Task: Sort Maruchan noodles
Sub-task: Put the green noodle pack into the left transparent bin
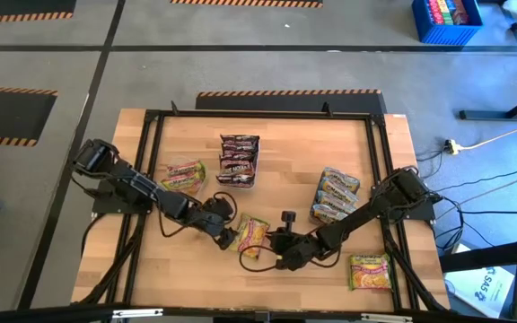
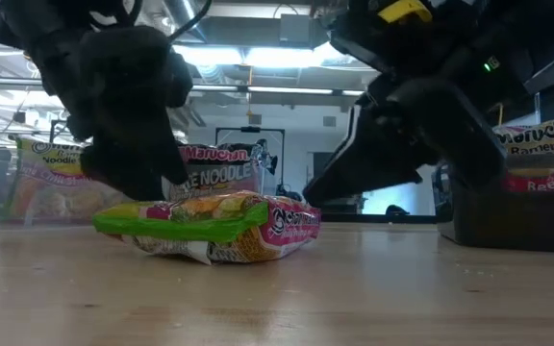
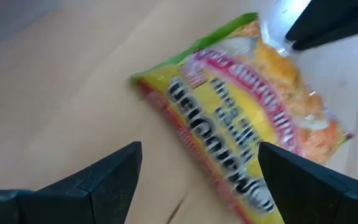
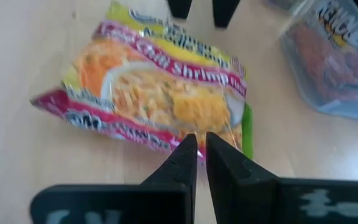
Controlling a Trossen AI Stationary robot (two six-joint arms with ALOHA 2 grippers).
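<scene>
A yellow-pink Maruchan packet with a green end (image 1: 252, 235) lies flat on the wood near the table's near edge, between my two grippers. The low view shows this packet (image 2: 214, 226) side-on. My left gripper (image 3: 201, 155) is open and sits just to its left (image 1: 230, 233), with its fingers over that end. Whether it touches the packet I cannot tell. My right gripper (image 4: 201, 140) comes from the right (image 1: 276, 251), with its fingers almost together at the packet's edge. My right gripper is not holding the packet; its fingertips are just above the right-hand edge (image 4: 194, 127). It comes slanting down from the table's right. The packet still lies on the table, and its green end (image 2: 171, 219) rests on the wood.
A clear bin of maroon packets (image 1: 239, 159) stands at centre far. A bin of yellow-pink packets (image 1: 185, 177) is to the left and a bin of several packets (image 1: 335, 196) to the right. One loose yellow-pink packet (image 1: 370, 272) lies near the right front corner. A black frame (image 1: 151, 121) rims the table.
</scene>
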